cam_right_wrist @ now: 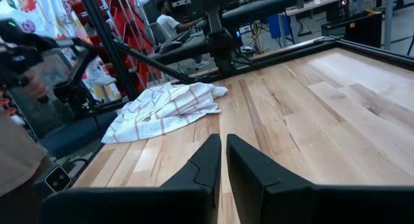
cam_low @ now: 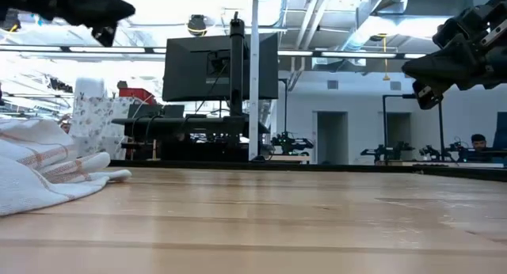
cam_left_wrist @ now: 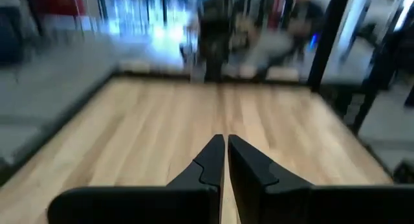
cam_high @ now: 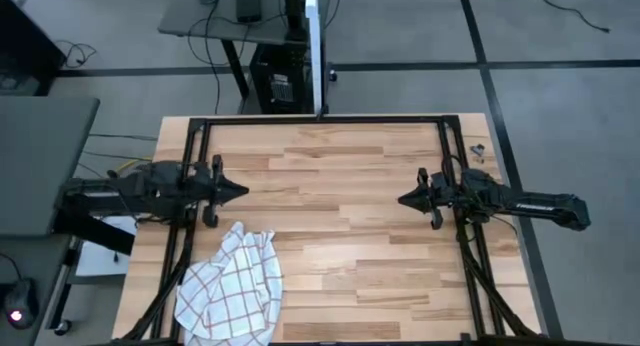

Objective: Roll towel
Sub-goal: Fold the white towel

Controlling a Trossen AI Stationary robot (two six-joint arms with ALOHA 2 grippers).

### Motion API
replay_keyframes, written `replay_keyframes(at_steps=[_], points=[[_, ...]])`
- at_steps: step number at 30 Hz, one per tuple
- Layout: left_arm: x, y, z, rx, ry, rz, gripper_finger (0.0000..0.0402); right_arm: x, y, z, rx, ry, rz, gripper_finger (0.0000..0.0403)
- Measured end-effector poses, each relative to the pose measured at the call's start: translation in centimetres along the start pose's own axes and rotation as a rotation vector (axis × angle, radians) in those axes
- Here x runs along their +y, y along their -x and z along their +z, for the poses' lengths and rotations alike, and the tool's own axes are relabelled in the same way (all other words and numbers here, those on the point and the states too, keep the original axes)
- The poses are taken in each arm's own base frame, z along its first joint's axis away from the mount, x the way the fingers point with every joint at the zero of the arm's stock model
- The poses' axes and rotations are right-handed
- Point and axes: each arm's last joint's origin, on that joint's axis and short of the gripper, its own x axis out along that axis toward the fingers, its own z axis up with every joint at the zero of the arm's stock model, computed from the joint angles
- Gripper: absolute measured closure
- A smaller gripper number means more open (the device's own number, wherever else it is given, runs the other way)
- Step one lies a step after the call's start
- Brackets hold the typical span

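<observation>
The thin white cloth towel with a grid of reddish-brown lines [cam_high: 232,289] lies crumpled in a loose heap on the light wooden plank table [cam_high: 350,236], at the near-left corner in the high view, its lower edge reaching the table's front edge. It is unrolled, with folds bunched toward the end nearest the left arm. No gripper touches it.

The left gripper [cam_high: 240,192] hangs above the table just beyond the towel's upper end, pointing toward the table's middle; its two dark fingers are pressed together, with only a hairline slit between them, and hold nothing. The right gripper [cam_high: 404,199] is well apart from the towel, across the table on the right side, pointing back toward the left one, its fingers likewise closed on nothing.

The left wrist view shows only bare planks past the closed left fingers [cam_left_wrist: 210,162]; the towel is out of its sight. The right wrist view does catch the towel [cam_right_wrist: 165,109] lying far ahead of its closed fingers [cam_right_wrist: 208,160]. The low view shows the towel [cam_low: 43,169] as a soft mound at the table's edge, with both grippers raised clear of the tabletop.
</observation>
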Motion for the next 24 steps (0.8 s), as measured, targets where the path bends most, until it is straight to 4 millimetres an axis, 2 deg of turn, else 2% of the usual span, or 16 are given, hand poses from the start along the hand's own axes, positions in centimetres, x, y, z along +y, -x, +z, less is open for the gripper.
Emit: replay_keyframes(at_steps=[4,10,14,18,21,24], points=[[-1.1,-3.1,3.1,0.304,0.113,0.001,0.0396,0.0,0.0,0.0,0.000,0.000,0.000,0.0383],[-4.6,-8.3,4.6,0.739,0.348,0.071,0.0396,0.0,0.0,0.0,0.000,0.000,0.000,0.0383],[-7.8,-10.9,3.7,0.980,0.492,0.106,0.0396,0.0,0.0,0.0,0.000,0.000,0.000,0.0383],[-10.3,-12.8,1.9,1.131,0.653,0.182,0.0394,0.0,0.0,0.0,0.000,0.000,0.000,0.0383],[-11.0,-13.1,0.0,1.282,0.700,0.310,0.0379,0.0,0.0,0.0,0.000,0.000,0.000,0.0383],[-10.9,-12.7,-1.1,1.389,0.704,0.474,0.0353,0.0,0.0,0.0,-0.001,0.000,0.000,0.0383]])
